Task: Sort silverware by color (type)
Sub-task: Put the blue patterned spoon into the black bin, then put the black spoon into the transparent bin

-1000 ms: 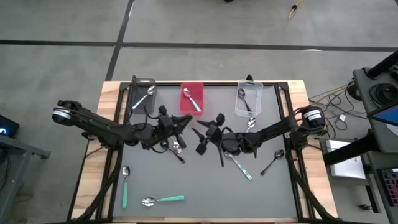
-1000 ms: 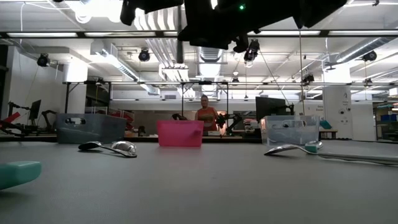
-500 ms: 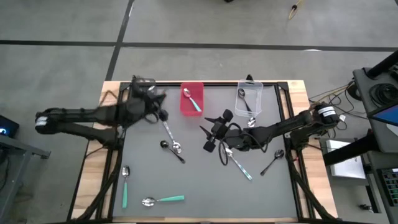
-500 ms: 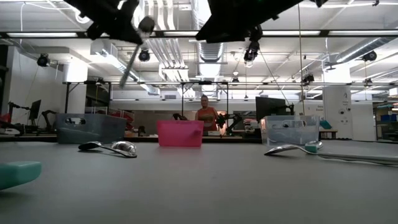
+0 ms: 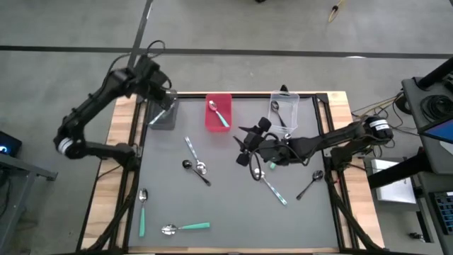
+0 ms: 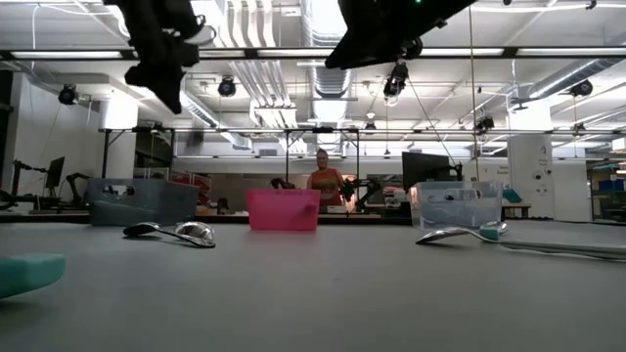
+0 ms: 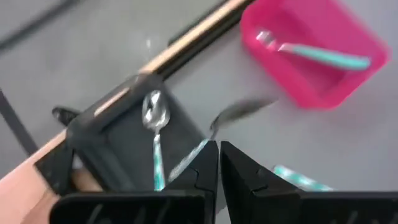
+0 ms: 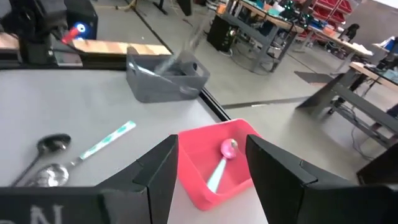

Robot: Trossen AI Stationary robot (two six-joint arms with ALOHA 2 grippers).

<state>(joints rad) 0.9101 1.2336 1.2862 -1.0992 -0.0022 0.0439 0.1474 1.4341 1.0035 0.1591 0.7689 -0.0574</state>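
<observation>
While the left end effector point(image 5: 161, 95) hovers shut, spoons point(image 5: 193, 154) lie scattered

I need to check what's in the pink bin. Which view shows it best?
The left wrist view: the pink bin is seen from above, holding one teal-handled spoon. The high view shows it small, the right wrist view partly hidden, the low view only its outside wall.

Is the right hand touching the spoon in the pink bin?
Apart. The right wrist view shows the open right hand raised, with clear space between it and the spoon in the pink bin.
</observation>
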